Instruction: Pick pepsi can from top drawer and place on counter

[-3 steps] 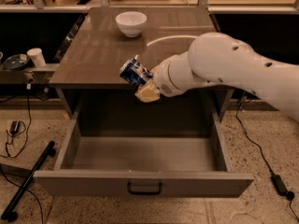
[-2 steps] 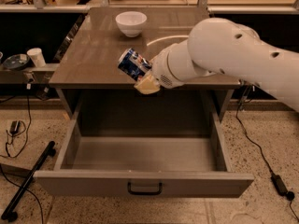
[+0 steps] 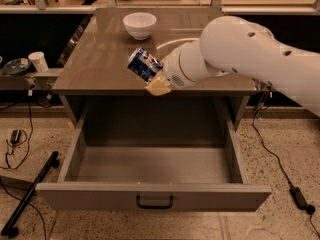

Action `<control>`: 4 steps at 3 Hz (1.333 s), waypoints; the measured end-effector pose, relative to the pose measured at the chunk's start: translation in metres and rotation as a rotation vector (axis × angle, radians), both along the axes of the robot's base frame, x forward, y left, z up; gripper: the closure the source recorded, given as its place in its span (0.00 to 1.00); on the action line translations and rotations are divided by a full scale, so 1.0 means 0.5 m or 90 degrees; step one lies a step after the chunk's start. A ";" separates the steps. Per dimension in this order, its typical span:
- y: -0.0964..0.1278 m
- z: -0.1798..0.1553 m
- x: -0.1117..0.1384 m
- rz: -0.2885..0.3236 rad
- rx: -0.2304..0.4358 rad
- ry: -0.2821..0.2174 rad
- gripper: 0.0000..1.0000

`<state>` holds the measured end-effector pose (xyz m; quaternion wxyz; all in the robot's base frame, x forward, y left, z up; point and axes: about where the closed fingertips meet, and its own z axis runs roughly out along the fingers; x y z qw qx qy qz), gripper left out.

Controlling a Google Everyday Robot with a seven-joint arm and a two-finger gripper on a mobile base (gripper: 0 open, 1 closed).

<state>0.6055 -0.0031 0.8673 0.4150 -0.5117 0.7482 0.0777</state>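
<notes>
The pepsi can (image 3: 143, 64), blue with red-and-white marks, is tilted and held in my gripper (image 3: 156, 81) above the front edge of the counter (image 3: 100, 49). The gripper is shut on the can; one pale fingertip (image 3: 158, 86) shows beneath it. My white arm (image 3: 250, 49) reaches in from the right. The top drawer (image 3: 150, 164) is pulled fully open below, its grey inside bare, with a dark handle (image 3: 154, 201) on its front panel.
A white bowl (image 3: 139, 24) stands at the back of the counter. A pale ledge on the left holds a white cup (image 3: 37, 61) and a round dish (image 3: 16, 66). Cables and a black bar (image 3: 30, 194) lie on the floor.
My gripper has carried the can up and slightly left, from over the drawer's back to above the counter's front edge.
</notes>
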 end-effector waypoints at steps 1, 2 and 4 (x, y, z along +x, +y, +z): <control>-0.019 -0.001 0.061 -0.005 -0.005 -0.007 1.00; -0.028 -0.003 0.101 -0.005 -0.009 -0.007 1.00; -0.067 -0.070 0.207 -0.014 -0.014 0.044 1.00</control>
